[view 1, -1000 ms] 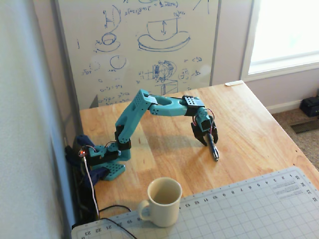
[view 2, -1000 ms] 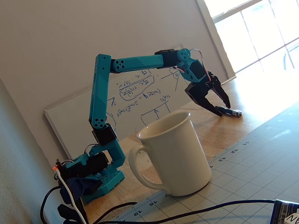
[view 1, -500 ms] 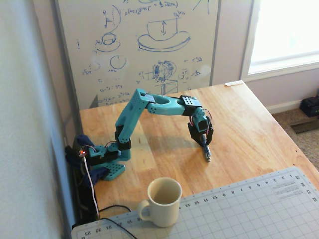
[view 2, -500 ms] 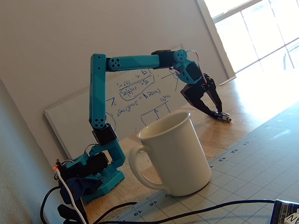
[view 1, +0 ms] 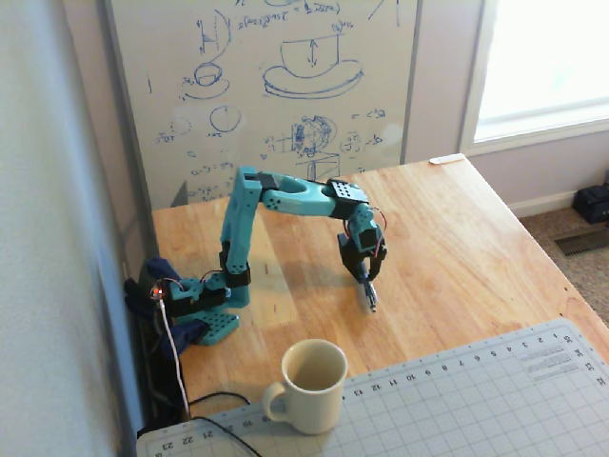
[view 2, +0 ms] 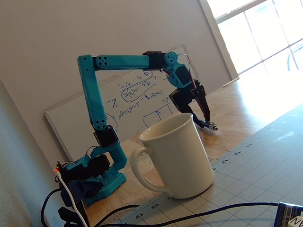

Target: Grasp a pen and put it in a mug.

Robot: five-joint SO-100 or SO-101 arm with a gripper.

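Gripper (view 1: pixel 369 297) points down at the bench (view 1: pixel 457 248), pinching the pen (view 2: pixel 210 125), whose silvery tip pokes out sideways. At its seven o'clock in the higher fixed view, well apart, the mug (view 1: pixel 314 395) stands upright.
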